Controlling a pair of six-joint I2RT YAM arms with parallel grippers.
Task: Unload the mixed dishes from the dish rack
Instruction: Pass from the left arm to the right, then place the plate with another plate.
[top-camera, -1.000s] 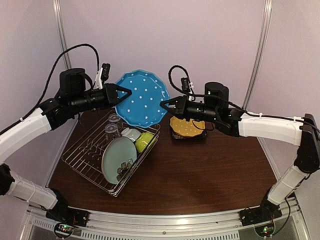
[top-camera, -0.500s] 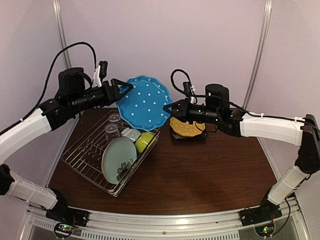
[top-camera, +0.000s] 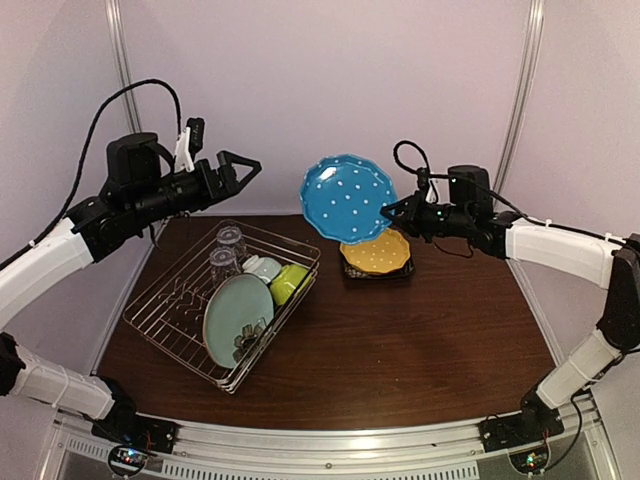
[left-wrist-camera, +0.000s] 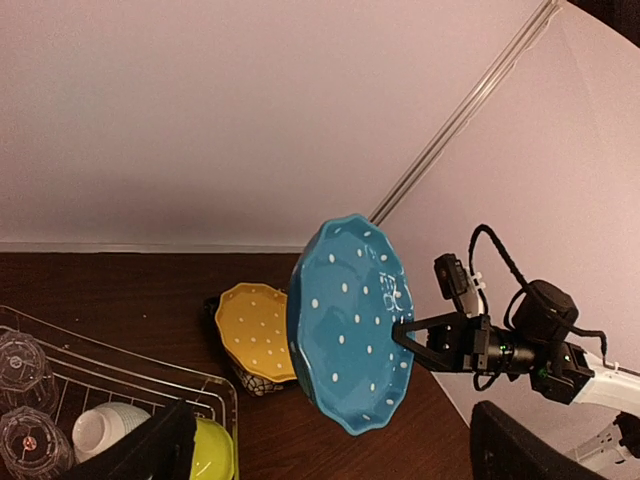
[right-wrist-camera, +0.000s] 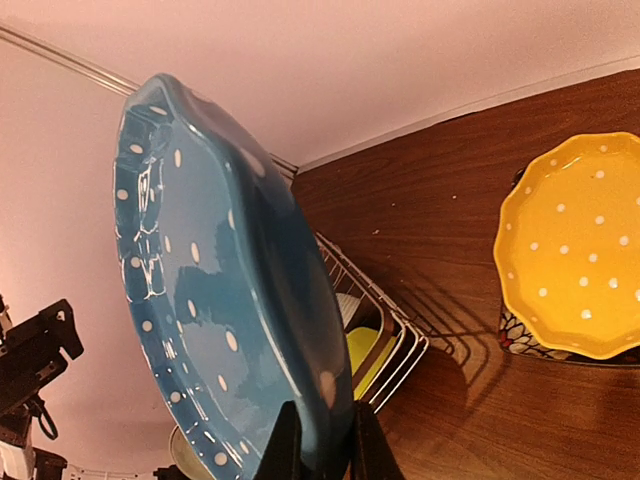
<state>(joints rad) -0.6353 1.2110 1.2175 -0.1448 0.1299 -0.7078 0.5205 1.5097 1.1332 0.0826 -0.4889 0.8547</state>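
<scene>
The blue dotted plate (top-camera: 347, 198) is hanging in the air at the upper middle of the overhead view, standing nearly on edge with its face turned toward the lower left. The right gripper (top-camera: 392, 212) is clamping its right rim, fingers pressed together on the plate's edge, as the right wrist view is showing at the bottom of its frame. The left gripper (top-camera: 246, 171) is hovering to the left of the plate, its jaws standing wide apart and touching nothing.

Just below the held plate, the yellow dotted plate (top-camera: 375, 252) is lying on top of a dark patterned plate (top-camera: 380, 274) on the brown table (top-camera: 440, 340).

At the lower left of the overhead view, the wire dish rack (top-camera: 160, 325) is sitting at an angle on the table. A pale teal plate (top-camera: 238, 315) is leaning upright inside it. Behind that plate, a lime-green bowl (top-camera: 290, 282) and a small pale bowl (top-camera: 263, 267) are resting side by side, and two clear glasses (top-camera: 226, 250) are standing at the rack's far end.
</scene>
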